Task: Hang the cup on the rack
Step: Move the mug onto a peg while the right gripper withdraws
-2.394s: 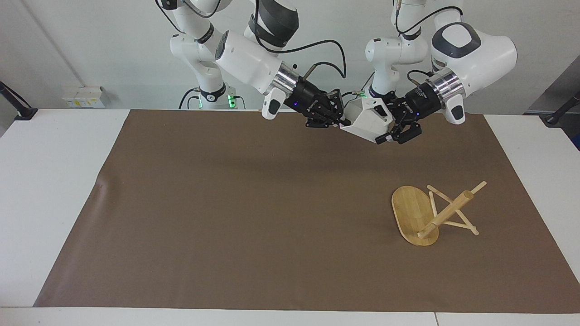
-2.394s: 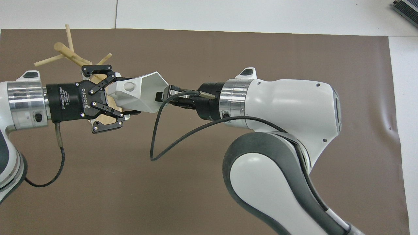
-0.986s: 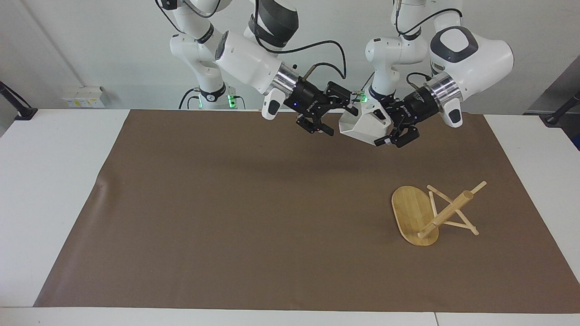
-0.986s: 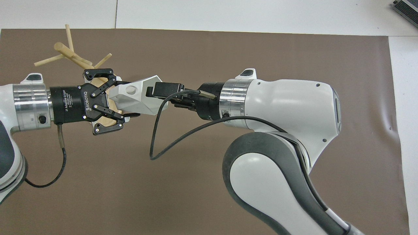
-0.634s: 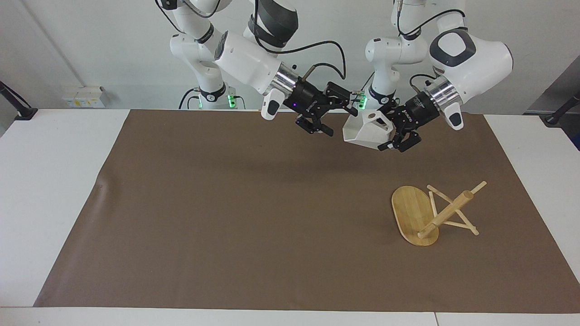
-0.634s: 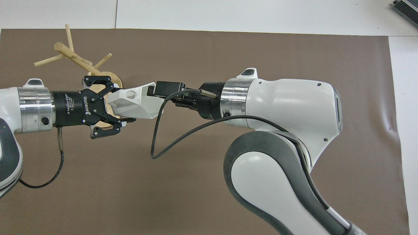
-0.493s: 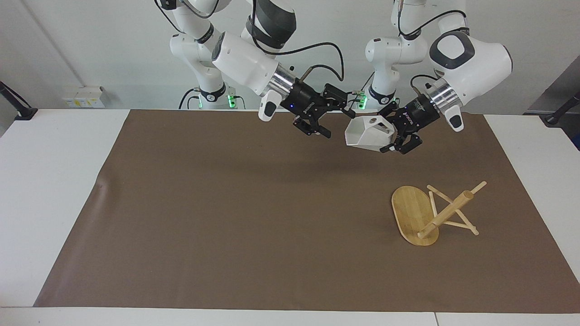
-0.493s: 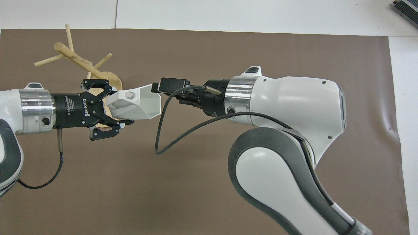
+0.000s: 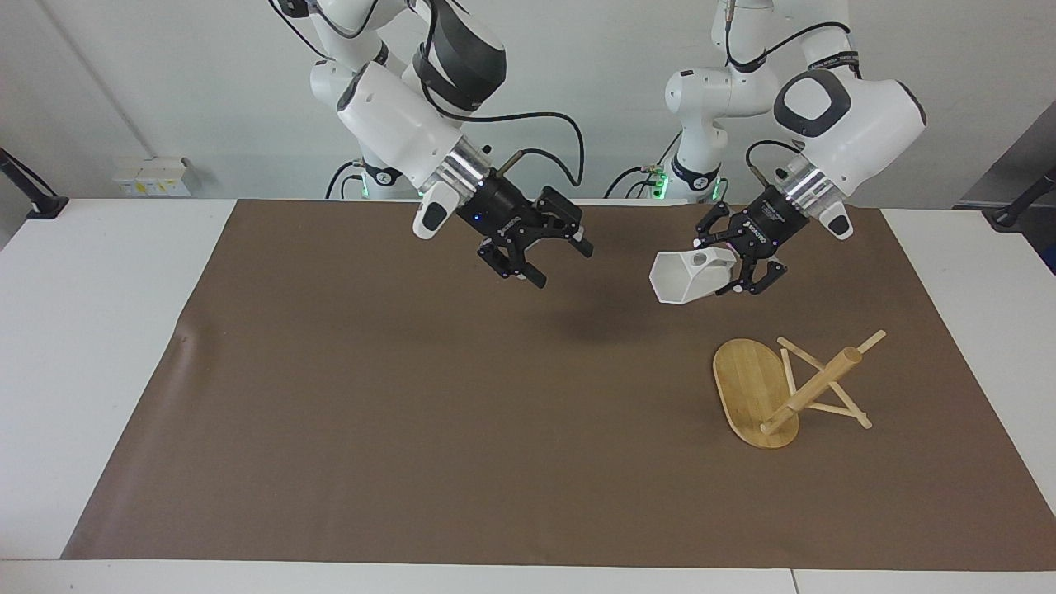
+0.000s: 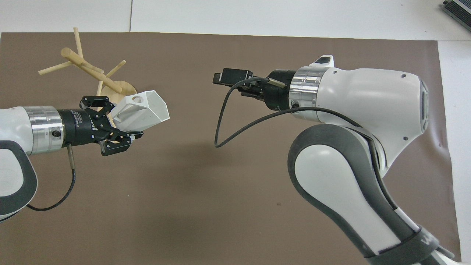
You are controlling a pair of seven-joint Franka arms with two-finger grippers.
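The white faceted cup (image 9: 689, 280) hangs in the air on its side, with its hexagonal mouth toward the right arm's end of the table. My left gripper (image 9: 737, 271) is shut on its handle end, over the brown mat close to the rack and clear of its pegs. In the overhead view the cup (image 10: 144, 109) and left gripper (image 10: 117, 127) overlap the rack's base. The bamboo rack (image 9: 813, 388) stands on its oval base (image 9: 742, 384) toward the left arm's end; it also shows in the overhead view (image 10: 86, 66). My right gripper (image 9: 561, 262) is open and empty over the mat's middle, also seen from overhead (image 10: 218, 78).
A brown mat (image 9: 412, 412) covers most of the white table. The right arm's black cable (image 10: 220, 121) loops below its wrist. Nothing else lies on the mat.
My right gripper opened, let go of the cup and drew back toward the right arm's end. My left gripper kept the cup and carried it lower, toward the rack.
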